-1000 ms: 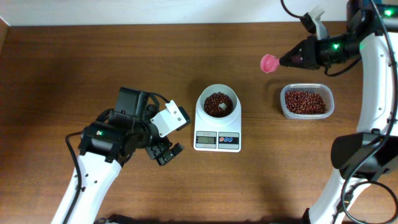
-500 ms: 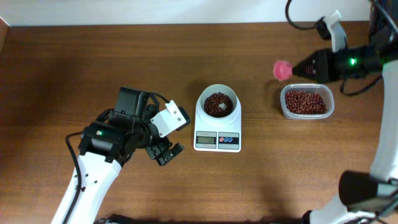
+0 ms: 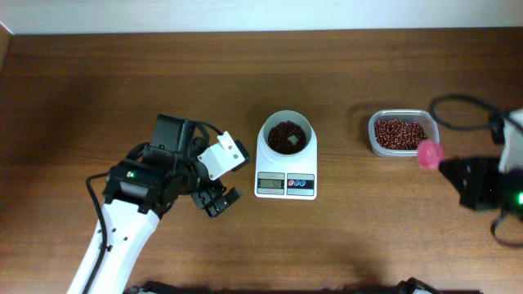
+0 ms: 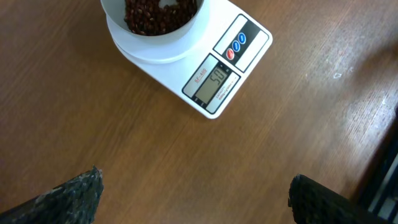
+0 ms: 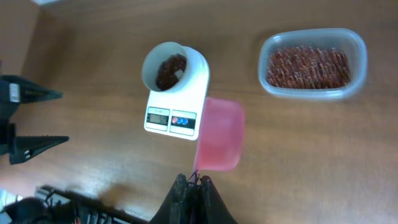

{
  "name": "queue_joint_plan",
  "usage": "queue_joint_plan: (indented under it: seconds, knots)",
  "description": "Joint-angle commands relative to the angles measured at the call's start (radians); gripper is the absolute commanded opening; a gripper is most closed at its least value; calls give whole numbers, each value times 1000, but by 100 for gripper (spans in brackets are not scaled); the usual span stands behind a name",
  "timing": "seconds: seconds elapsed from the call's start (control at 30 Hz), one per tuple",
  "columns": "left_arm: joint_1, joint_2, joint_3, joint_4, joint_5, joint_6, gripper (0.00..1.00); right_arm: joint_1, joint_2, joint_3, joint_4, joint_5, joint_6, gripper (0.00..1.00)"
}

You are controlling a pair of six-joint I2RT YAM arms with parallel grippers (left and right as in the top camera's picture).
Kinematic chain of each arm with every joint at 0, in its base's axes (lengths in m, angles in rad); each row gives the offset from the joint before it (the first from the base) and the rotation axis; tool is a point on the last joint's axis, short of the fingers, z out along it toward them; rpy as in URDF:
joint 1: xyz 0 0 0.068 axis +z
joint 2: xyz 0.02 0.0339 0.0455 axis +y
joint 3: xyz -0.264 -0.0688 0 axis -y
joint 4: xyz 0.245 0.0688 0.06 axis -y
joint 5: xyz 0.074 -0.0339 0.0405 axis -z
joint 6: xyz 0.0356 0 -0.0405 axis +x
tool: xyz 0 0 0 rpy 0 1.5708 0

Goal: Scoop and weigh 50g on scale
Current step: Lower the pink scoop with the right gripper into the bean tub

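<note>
Scale holds beans
Right gripper pinches the empty scoop clear of it, likely done; left gripper sits wide open, empty.

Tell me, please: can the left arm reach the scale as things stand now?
Probably yes. The left gripper is open and sits just left of the scale, with only bare table between them. The right gripper, holding the pink scoop, is far off on the other side.
</note>
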Motion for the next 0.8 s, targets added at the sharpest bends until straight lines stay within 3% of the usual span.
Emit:
queue_joint_plan:
  seconds: [0.0, 0.17, 0.37, 0.57, 0.67, 0.77]
  knots:
    - [6, -10, 17, 1, 3, 8, 99, -122, -118, -136, 13, -3, -16, 4]
    - [6, -10, 17, 1, 3, 8, 99, -236, -257, -361, 159, -154, -41, 4]
    - [6, -10, 17, 1, 3, 8, 99, -235, -161, -561, 480, -404, -40, 4]
    - [6, -10, 17, 0, 3, 8, 99, -234, 108, -562, 340, -378, -36, 4]
    - [6, -10, 17, 0, 3, 8, 99, -236, 195, -562, 310, -276, -24, 4]
    - [6, -10, 17, 1, 3, 8, 99, -236, 257, -562, 327, -127, 78, 4]
